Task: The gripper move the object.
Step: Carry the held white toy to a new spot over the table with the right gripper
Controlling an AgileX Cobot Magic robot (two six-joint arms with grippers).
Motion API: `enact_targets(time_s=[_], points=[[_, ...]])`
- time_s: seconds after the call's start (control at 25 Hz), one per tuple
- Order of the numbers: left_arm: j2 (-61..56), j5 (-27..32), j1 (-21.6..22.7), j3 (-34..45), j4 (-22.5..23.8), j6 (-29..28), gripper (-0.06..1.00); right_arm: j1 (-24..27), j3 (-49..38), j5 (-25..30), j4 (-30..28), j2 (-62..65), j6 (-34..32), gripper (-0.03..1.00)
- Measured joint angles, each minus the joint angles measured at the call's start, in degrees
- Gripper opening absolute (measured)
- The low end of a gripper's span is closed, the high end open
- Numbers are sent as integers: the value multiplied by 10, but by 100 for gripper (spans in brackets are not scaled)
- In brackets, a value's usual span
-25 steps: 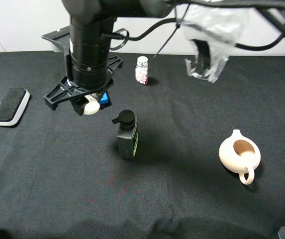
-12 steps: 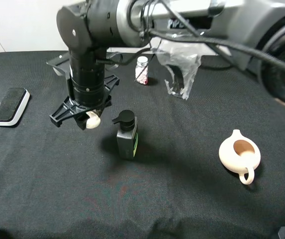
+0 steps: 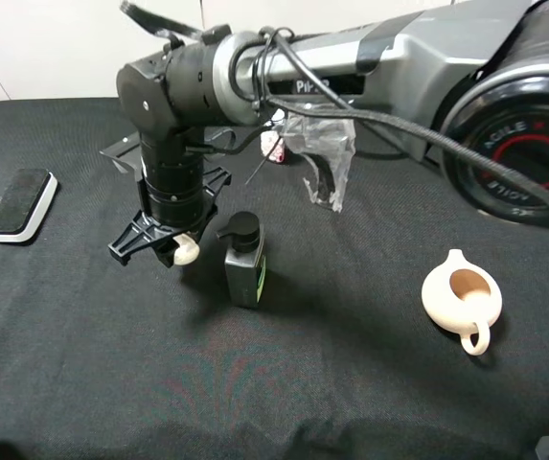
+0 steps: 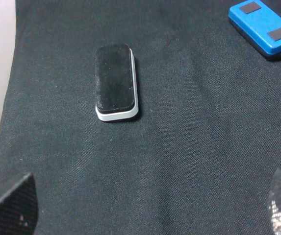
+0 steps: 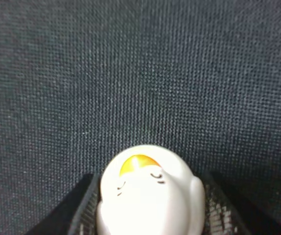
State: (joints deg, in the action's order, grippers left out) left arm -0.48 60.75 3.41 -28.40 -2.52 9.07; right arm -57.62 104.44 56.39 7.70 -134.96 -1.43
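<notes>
My right gripper (image 3: 171,250) reaches across to the left half of the black cloth and is shut on the small cream-white toy (image 3: 187,250). It holds the toy just above the cloth, close to the left of a black pump bottle (image 3: 244,261). In the right wrist view the toy (image 5: 147,196) sits between the two black fingers (image 5: 84,210), with bare cloth beyond it. My left gripper (image 4: 147,215) is open and empty; only its fingertips (image 4: 12,205) show at the frame corners.
The cream teapot (image 3: 460,295) stands open at the right. A black-and-white eraser (image 3: 21,204) lies at the far left, also in the left wrist view (image 4: 114,82), near a blue box (image 4: 263,27). A pill bottle (image 3: 272,144) and clear plastic wrap (image 3: 322,158) are at the back.
My right gripper has lowered the toy almost straight down toward the cloth, ending beside the pump bottle. The blue box is now hidden behind the arm.
</notes>
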Motion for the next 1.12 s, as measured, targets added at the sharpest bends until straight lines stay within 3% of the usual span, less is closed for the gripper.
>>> enact_targets(time_s=[0.84, 0.92, 1.12], points=[[0, 0, 0, 0, 0, 0, 99, 0, 0, -4, 0, -22, 10, 32], [0, 0, 0, 0, 0, 0, 99, 0, 0, -4, 0, -22, 14, 36], [0, 0, 0, 0, 0, 0, 99, 0, 0, -4, 0, -22, 14, 58]])
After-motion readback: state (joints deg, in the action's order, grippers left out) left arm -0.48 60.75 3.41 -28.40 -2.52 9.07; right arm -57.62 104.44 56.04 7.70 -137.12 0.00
